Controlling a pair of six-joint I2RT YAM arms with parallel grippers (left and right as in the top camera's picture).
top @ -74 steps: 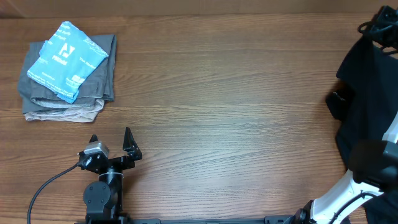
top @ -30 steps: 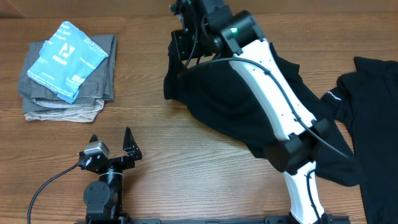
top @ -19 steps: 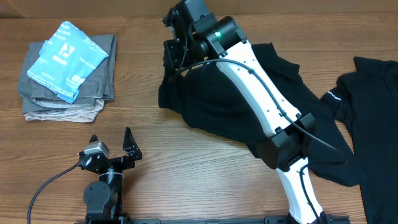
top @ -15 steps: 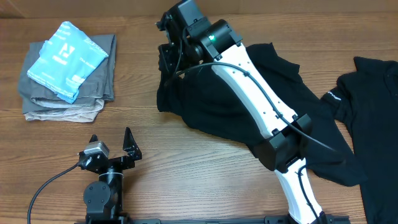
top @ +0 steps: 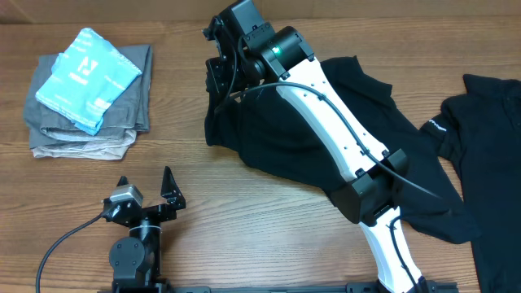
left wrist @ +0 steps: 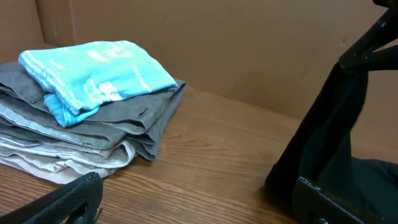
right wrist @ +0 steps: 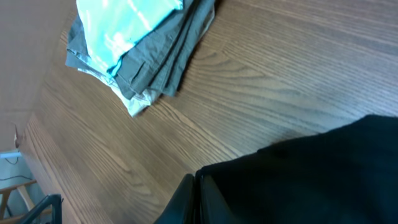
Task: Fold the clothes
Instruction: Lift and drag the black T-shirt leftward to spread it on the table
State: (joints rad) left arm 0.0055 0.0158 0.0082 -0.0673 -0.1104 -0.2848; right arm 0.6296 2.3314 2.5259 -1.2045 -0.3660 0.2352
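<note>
The black T-shirt (top: 269, 134) is lying bunched across the middle of the desk (top: 269, 236), with its left end raised off the wood. The right fingers (top: 220, 77) are pressed together on that left edge, pinching the fabric at the far centre, and the cloth is hanging down from them in a loose drape, as the left wrist view shows. From the pinch point the shirt's long axis is running diagonally toward the near right, passing under the right arm (top: 326, 106).

A second black garment (top: 492, 146) is lying spread at the right edge, just beside the first one's trailing end.

The left fingers (top: 168, 183) are standing wide apart and holding nothing, parked at the near left. The hanging edge is lying to their far right, well apart from them. That arm looks the nearer one to take a second corner, judging by the layout.

No container is standing on the desk. At the far left a stack of grey folded garments (top: 134, 98) is carrying a light-blue folded garment (top: 85, 77) on top.
</note>
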